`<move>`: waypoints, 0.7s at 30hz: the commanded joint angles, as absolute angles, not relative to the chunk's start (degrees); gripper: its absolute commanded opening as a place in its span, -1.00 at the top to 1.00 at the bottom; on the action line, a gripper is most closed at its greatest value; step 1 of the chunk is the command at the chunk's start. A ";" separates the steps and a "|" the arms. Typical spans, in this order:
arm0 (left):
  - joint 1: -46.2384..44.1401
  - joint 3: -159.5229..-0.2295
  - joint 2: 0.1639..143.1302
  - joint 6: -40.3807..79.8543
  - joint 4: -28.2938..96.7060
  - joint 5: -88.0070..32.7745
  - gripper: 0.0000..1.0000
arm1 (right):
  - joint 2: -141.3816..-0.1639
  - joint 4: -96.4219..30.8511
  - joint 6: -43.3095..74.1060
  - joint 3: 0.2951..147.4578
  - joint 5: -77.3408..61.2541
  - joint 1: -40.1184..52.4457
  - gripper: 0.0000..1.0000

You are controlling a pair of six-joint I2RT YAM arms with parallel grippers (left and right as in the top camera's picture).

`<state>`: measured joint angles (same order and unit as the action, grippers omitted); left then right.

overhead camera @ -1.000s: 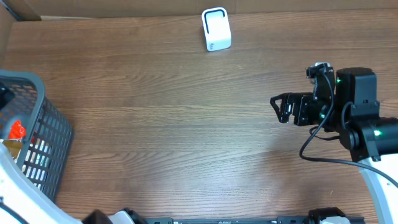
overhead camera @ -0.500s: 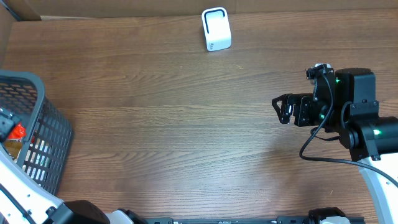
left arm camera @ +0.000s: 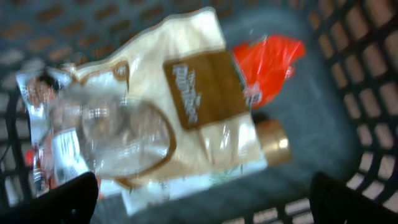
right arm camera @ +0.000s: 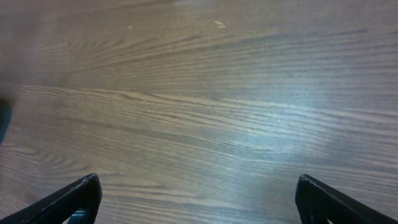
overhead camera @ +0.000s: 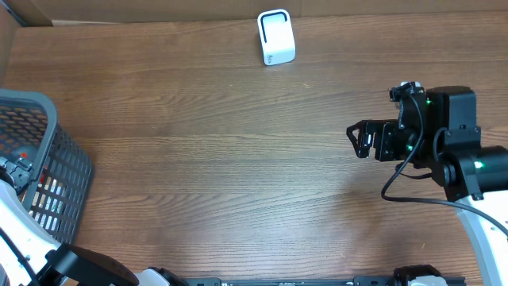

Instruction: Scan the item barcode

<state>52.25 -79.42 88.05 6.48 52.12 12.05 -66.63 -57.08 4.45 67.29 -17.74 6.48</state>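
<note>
In the left wrist view, a cream bag with a brown label (left arm camera: 199, 93) lies in the grey basket (left arm camera: 367, 74). Beside it are a red packet (left arm camera: 267, 62), a clear plastic pack (left arm camera: 106, 134) and a gold cap (left arm camera: 273, 140). My left gripper (left arm camera: 205, 202) hangs open just above them, holding nothing. The white scanner (overhead camera: 276, 37) stands at the table's far edge. My right gripper (overhead camera: 354, 141) is open over bare wood on the right side, far from the basket (overhead camera: 48, 119).
A cardboard wall runs along the far edge of the table. The left arm's white link (overhead camera: 20, 230) crosses the basket's near side. In the overhead view most of the basket's contents are hidden by my left gripper and arm or out of frame.
My left gripper has dropped lower into the basket and spread its jaws wider. The red packet now shows less from overhead. The right arm has not moved.
</note>
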 commanded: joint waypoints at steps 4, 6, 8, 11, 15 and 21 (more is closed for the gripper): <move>52.47 -78.50 87.77 -9.28 48.88 10.85 -1.00 | -68.53 -57.12 3.97 68.55 -17.56 6.79 -1.00; 52.47 -77.56 87.94 -16.60 48.86 10.85 -1.00 | -68.90 -57.12 3.97 68.55 -17.54 6.79 -1.00; 52.47 -76.53 88.27 -20.64 49.23 10.87 -0.99 | -69.23 -56.99 3.97 68.55 -17.52 6.79 -1.00; 52.49 -74.98 88.75 -22.44 49.28 10.94 -0.99 | -69.67 -56.64 3.97 68.55 -17.37 6.79 -1.00; 52.49 -72.93 88.99 -28.49 48.21 11.00 -1.00 | -70.24 -56.51 3.97 68.55 -17.39 6.79 -1.00; 52.53 -72.69 92.36 -32.64 45.52 11.16 -1.00 | -71.77 -56.53 4.01 68.55 -17.43 6.79 -1.00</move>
<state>52.51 -74.15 89.34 -27.29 45.74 11.03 -70.85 -56.93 4.45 67.29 -17.61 6.48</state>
